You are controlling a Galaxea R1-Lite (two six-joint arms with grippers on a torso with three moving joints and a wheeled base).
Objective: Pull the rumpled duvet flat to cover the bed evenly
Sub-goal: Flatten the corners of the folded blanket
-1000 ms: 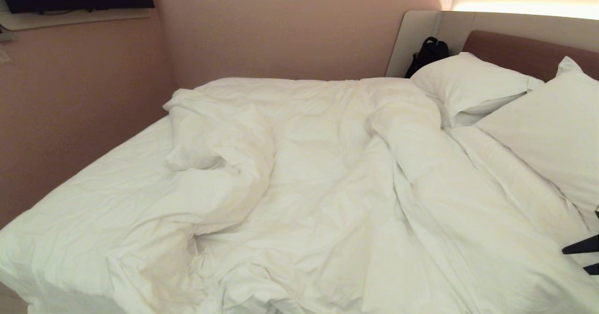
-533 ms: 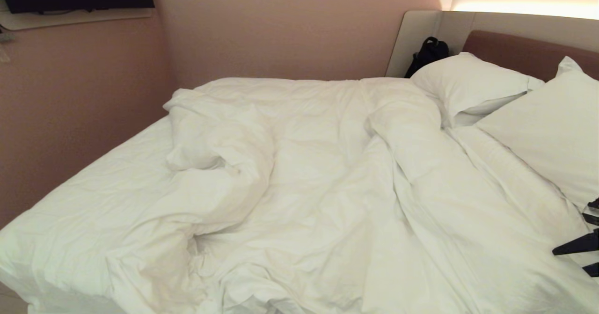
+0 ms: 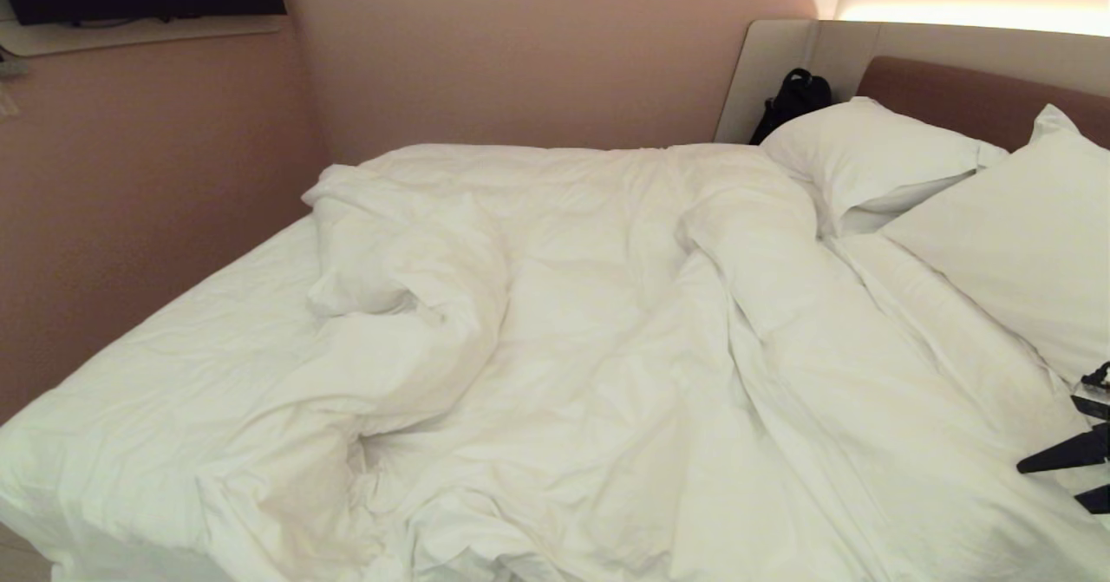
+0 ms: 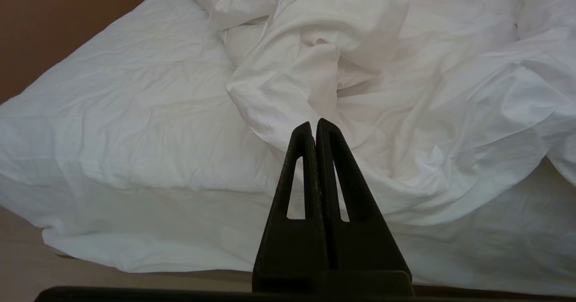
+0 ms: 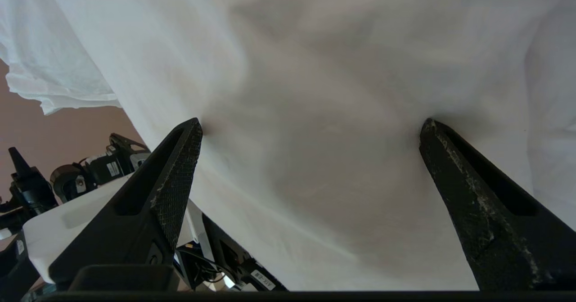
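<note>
Duvet [image 3: 607, 339] edge between splayed right pincer [image 5: 310, 128]

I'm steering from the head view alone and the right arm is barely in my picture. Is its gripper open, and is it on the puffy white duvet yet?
Observer: The right gripper is wide open. In the right wrist view both fingertips press against white fabric of the puffy white duvet, with nothing pinched between them.
Operator: And the left arm? I see none of it.
Observer: The left gripper is shut and holds nothing. It is off the near edge of the bed, pointing at a bunched fold of the duvet.
Operator: Does the duvet reach that near edge?
Observer: Not on that side. The left wrist view shows bare, thin white fitted sheet beside the fold, down to the mattress edge.
</note>
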